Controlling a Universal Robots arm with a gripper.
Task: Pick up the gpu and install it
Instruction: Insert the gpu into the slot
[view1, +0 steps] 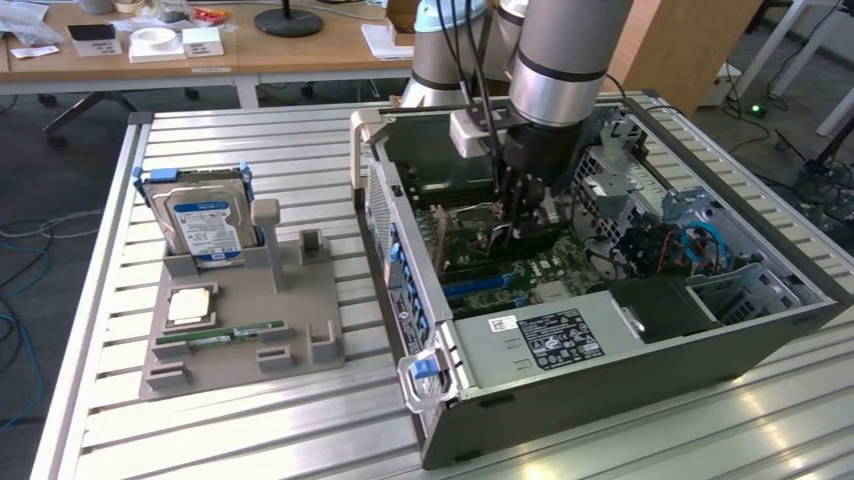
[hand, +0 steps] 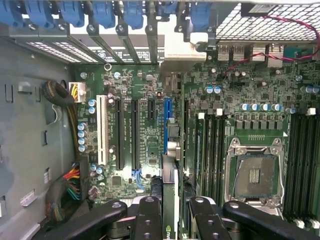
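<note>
1. Pincer: the black two-fingered pincer (view1: 518, 215) (hand: 176, 220) on the grey robot arm (view1: 567, 60) is lowered into the open dark grey metal computer case (view1: 601, 370), which lies on its side on the slatted aluminium tabletop (view1: 267, 430). The fingers (hand: 150, 220) are closed on a thin, dark rectangular circuit card, the gpu (hand: 170, 200), one finger on each flat face.

2. Gpu position: the gpu stands on edge between the fingers, directly over the green motherboard (hand: 145, 135) inside the case. In the wrist view its edge runs in line with the long blue expansion slot (hand: 166, 125), with black slots just beside it on both sides. Whether the card's lower edge has entered the slot cannot be told.

3. Surroundings: the square silver processor socket (hand: 255, 175) sits well apart from the card, beyond the black memory slots (hand: 210, 150). At the exterior view's left, a grey moulded parts holder (view1: 287, 310) rests on the tabletop beside the case. It carries an upright silver hard drive with a blue-white label (view1: 203, 222), a flat square processor chip (view1: 187, 305) and a narrow green memory stick (view1: 220, 335) standing on its long edge
</note>
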